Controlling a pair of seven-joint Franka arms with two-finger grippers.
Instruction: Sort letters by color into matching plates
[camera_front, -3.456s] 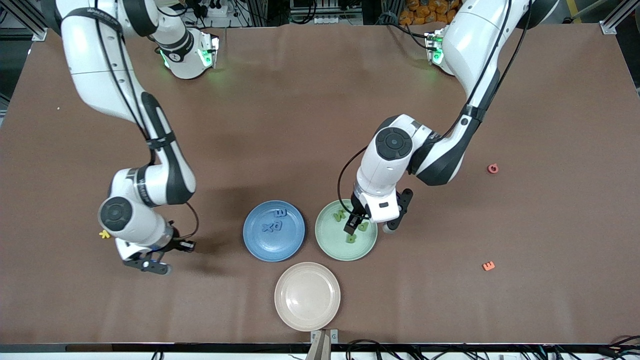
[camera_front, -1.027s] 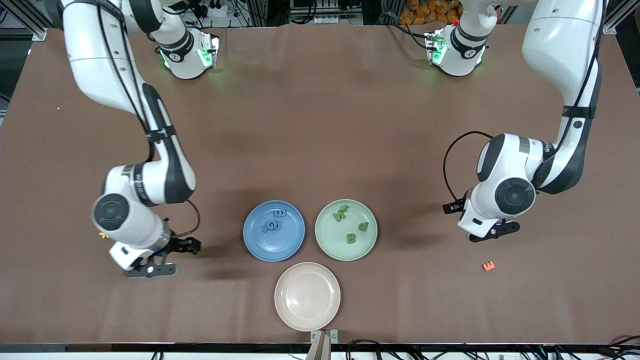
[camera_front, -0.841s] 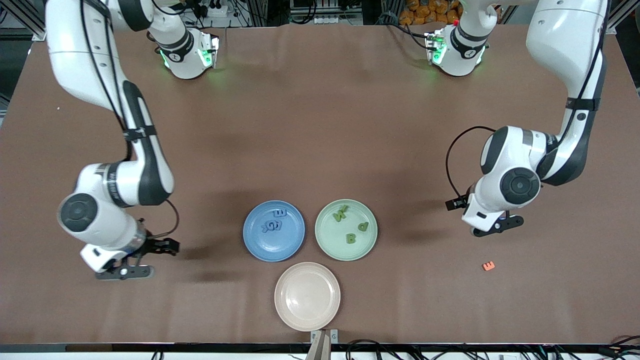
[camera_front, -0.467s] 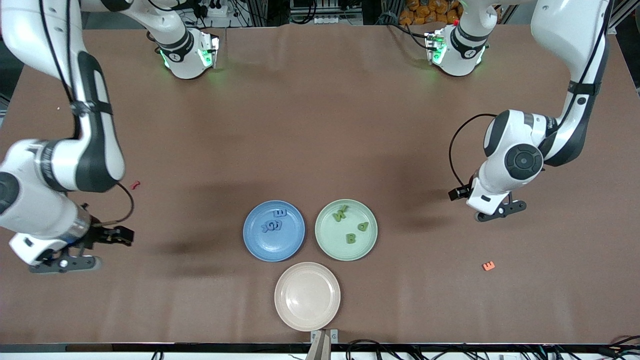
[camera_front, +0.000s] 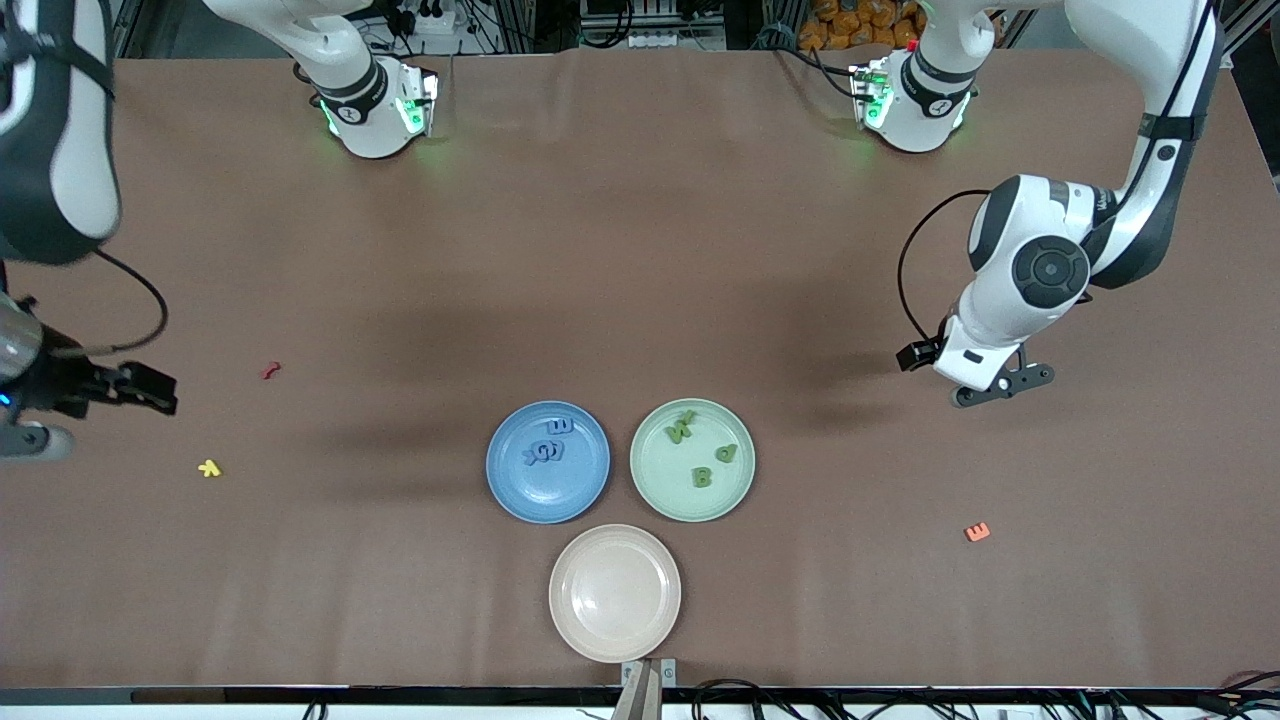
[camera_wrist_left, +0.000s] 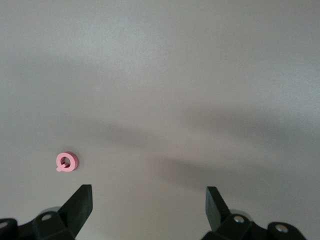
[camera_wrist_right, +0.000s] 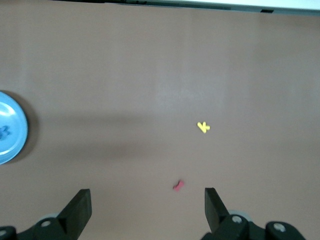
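Note:
The blue plate (camera_front: 547, 490) holds blue letters (camera_front: 548, 447). The mint green plate (camera_front: 692, 500) beside it holds three green letters (camera_front: 702, 477). The beige-pink plate (camera_front: 614, 592), nearer the front camera, holds nothing. A yellow letter (camera_front: 209, 467) and a red letter (camera_front: 269, 369) lie on the table toward the right arm's end; both show in the right wrist view (camera_wrist_right: 203, 127) (camera_wrist_right: 177, 185). An orange letter (camera_front: 977, 532) lies toward the left arm's end. A pink letter (camera_wrist_left: 66, 161) shows only in the left wrist view. My left gripper (camera_front: 1000, 387) (camera_wrist_left: 148, 192) is open and empty above bare table. My right gripper (camera_front: 25, 435) (camera_wrist_right: 147, 196) is open and empty.
The brown table mat (camera_front: 640, 250) is bare between the plates and the arm bases. The blue plate's rim (camera_wrist_right: 7, 127) shows at the edge of the right wrist view. The table's front edge (camera_front: 640, 690) runs just below the beige-pink plate.
My right arm has swung out to the right arm's end of the table, uncovering the yellow and red letters. My left arm has drawn back from the green plate toward its base.

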